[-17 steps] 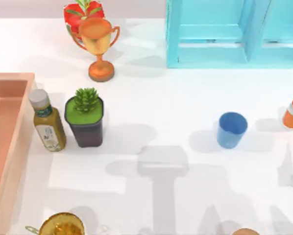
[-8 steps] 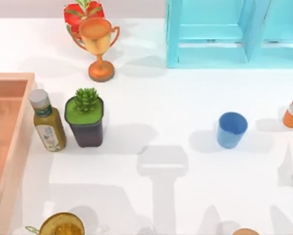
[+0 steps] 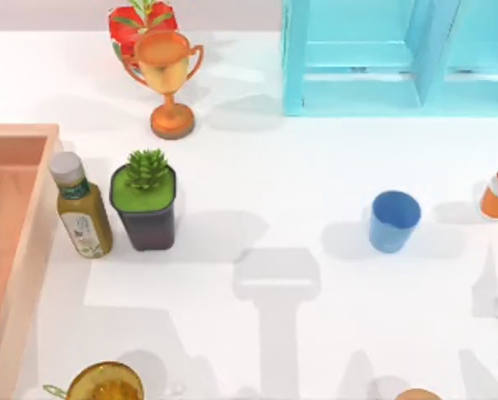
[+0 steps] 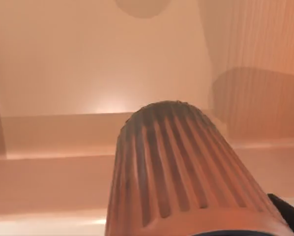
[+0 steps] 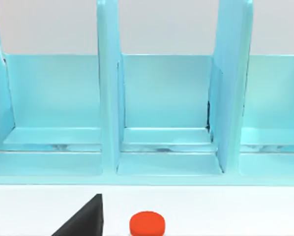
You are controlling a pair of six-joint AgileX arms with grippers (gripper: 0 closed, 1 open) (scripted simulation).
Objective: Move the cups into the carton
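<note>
White table (image 3: 257,183) unchanged, blue cup (image 3: 394,221) unmoved, ribbed brown cup (image 4: 186,177) over carton (image 3: 16,250), pincer state unclear.

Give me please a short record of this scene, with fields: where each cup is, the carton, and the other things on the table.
brown cup: ribbed reddish-brown cup close before the left wrist camera, over the carton's inside
blue cup: blue cup upright on the table, right of centre, apart from other things
carton: peach-orange carton at the table's left edge
beside carton: bottle, then potted plant
far side: trophy, turquoise shelf
</note>
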